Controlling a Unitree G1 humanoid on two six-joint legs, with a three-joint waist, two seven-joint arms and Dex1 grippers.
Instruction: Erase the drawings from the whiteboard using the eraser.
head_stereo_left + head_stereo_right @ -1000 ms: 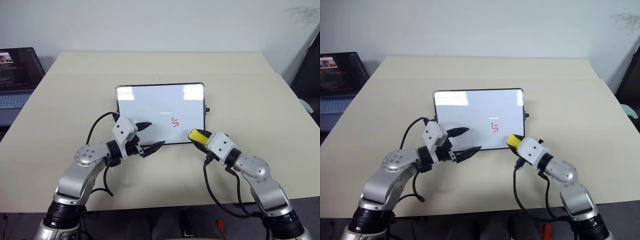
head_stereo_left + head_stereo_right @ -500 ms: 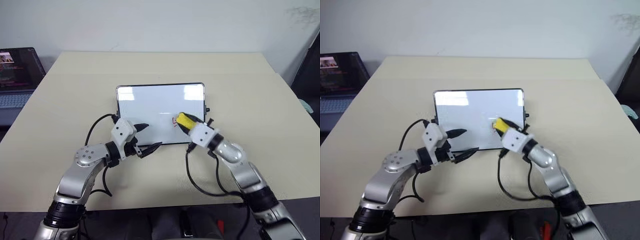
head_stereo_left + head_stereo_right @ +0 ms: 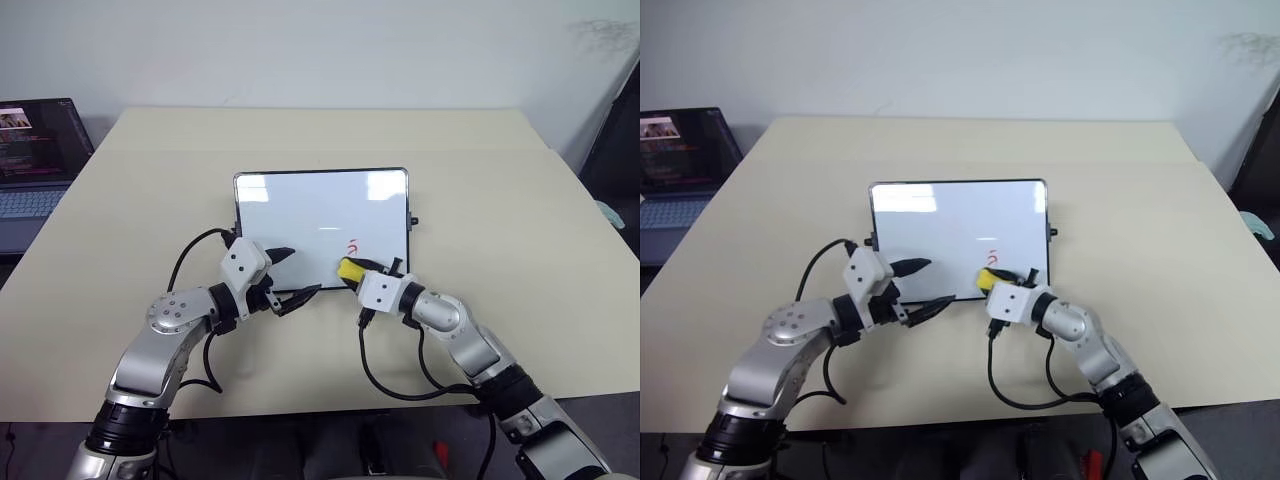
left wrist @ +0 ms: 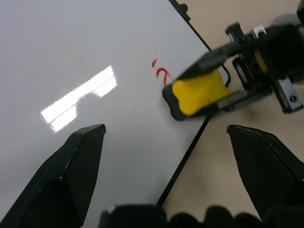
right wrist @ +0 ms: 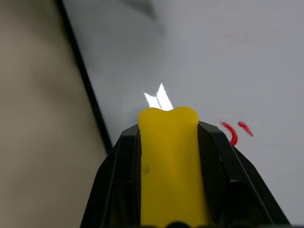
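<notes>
Centrally on the beige counter (image 3: 480,190) lies the whiteboard (image 3: 300,215), black-framed and glossy. Left of the counter sits a laptop (image 3: 35,150). Over the board's near edge, the left end effector (image 3: 292,272) hangs with fingers spread. Beside it, the right end effector (image 3: 352,270) pinches the yellow eraser (image 4: 197,92), its black end on the board just beside the drawings (image 4: 160,72), partial red strokes near the board's right side.

Beige desk (image 3: 500,200) stood against plain white wall (image 3: 320,50). Open laptop (image 3: 35,150) sat left of desk, screen lit. Dark panel beside desk's right edge.
</notes>
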